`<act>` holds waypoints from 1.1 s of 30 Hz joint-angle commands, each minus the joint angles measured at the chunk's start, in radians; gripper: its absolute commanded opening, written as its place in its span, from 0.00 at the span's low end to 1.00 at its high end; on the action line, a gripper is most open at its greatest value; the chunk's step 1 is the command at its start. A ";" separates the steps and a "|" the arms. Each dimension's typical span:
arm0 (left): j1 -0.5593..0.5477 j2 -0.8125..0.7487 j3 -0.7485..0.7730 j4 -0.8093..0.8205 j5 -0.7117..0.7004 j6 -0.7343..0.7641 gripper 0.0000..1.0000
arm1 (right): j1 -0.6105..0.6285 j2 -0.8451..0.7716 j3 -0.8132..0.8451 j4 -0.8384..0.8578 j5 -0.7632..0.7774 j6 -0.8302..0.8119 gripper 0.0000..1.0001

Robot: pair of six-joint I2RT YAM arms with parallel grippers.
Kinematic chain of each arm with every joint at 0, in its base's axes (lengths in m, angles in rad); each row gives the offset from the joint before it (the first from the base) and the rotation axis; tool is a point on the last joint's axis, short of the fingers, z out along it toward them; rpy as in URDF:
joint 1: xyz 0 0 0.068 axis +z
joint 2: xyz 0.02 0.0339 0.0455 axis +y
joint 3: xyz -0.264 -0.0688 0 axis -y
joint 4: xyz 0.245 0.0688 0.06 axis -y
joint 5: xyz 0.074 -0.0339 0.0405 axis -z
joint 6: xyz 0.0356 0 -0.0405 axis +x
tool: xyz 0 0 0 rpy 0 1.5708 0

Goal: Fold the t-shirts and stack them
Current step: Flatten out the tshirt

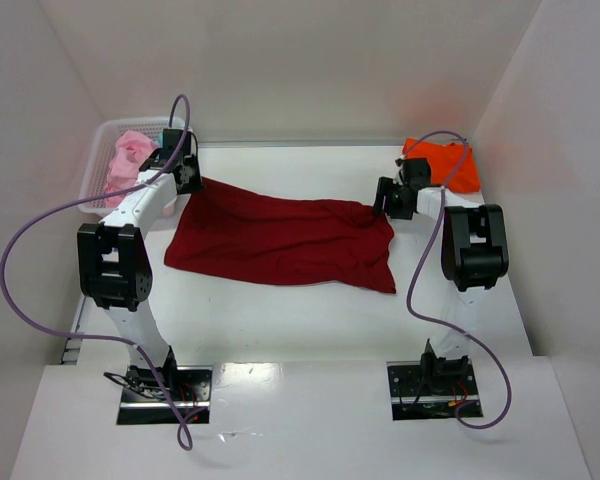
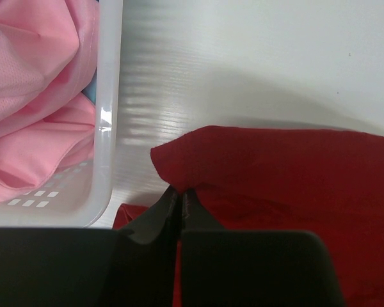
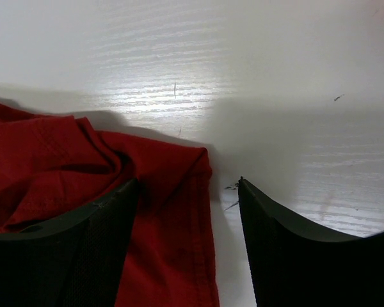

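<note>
Left gripper (image 2: 179, 199) is clenched on a corner of the dark red t-shirt (image 1: 280, 240), which is spread on the table (image 1: 310, 320) beside the basket (image 2: 109, 96). Right gripper (image 3: 187, 183) is held open astride the shirt's opposite corner.

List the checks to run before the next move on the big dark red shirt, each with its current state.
1. The left gripper is shut on the far-left corner of the dark red cloth t-shirt: ok.
2. The right gripper grips the far-right corner: not ok, jaws open, cloth edge between them.
3. Shirt lies flat: not ok, wrinkled and bunched at the right corner.
4. The bright orange folded t-shirt is clear of the red one: ok.
5. The white plastic mesh basket is clear of the red cloth: cannot tell, very close.
</note>
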 commanded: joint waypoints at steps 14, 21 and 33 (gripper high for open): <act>0.006 -0.013 0.031 0.014 0.010 0.022 0.00 | 0.005 0.122 0.172 -0.068 -0.043 -0.010 0.39; 0.006 -0.013 0.031 0.014 0.010 0.022 0.00 | 0.023 0.122 0.181 -0.086 -0.033 -0.030 0.03; 0.040 -0.059 0.213 0.004 -0.010 0.031 0.00 | 0.023 -0.143 0.448 -0.105 0.140 0.003 0.01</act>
